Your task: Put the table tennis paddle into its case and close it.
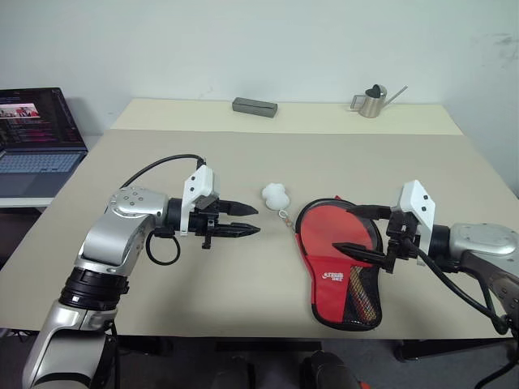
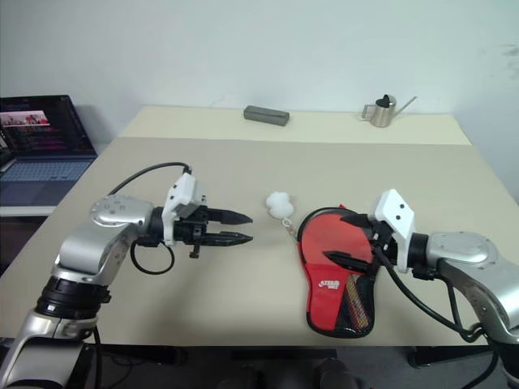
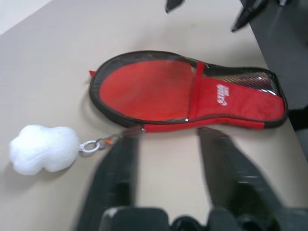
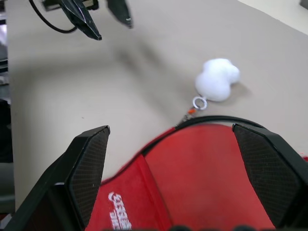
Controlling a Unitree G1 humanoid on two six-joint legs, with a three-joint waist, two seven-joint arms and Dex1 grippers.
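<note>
Left eye view is showing a laptop (image 1: 36, 142) sitting at the far left on a lower surface beside the beige counter (image 1: 243, 154). Moving rightward, the left end effector (image 1: 243, 220) is hovering above the counter, pointing toward the right, its two black fingers standing apart with nothing between them. Just past its tips, the white pom-pom (image 1: 275, 194) is lying on the counter, joined by a small ring and cord to the zipper edge of the case (image 1: 336, 263). At the back of the counter a dark grey block (image 1: 255, 106) is lying, and farther right a small metal watering can (image 1: 375, 100) is standing.

The case is lying flat near the front right of the counter, red side up, its round end toward the pom-pom and its mesh-pocket end toward the front edge. The table tennis paddle's striped handle (image 1: 365, 304) is showing through the mesh; whether the zipper is fully closed I cannot tell.

The right end effector (image 1: 363, 234) is hanging over the round part of the case, fingers spread wide and gripping nothing.
</note>
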